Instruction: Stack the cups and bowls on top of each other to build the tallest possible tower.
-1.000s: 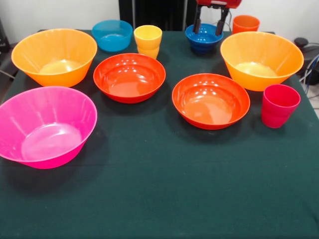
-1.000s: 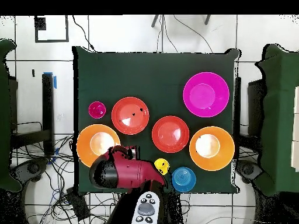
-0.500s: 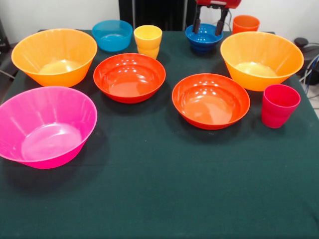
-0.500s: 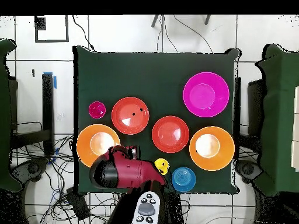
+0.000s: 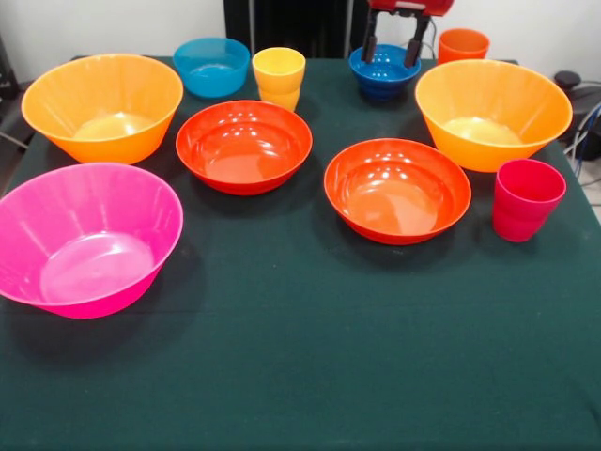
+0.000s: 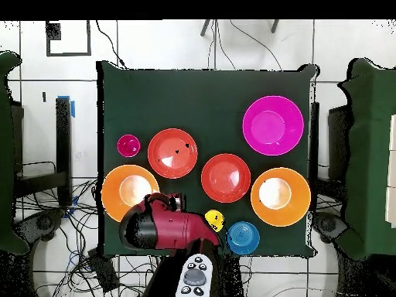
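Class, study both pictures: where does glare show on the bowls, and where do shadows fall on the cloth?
Front view: white highlights speckle the two red-orange bowls, and the pink bowl casts a soft shadow on the green cloth toward the viewer. Overhead view: each orange bowl's floor shines pale, while shadows on the cloth are hardly visible.

Cups (image 5: 279, 77) and bowls (image 5: 397, 191) sit apart on the table (image 5: 310, 357), unstacked.
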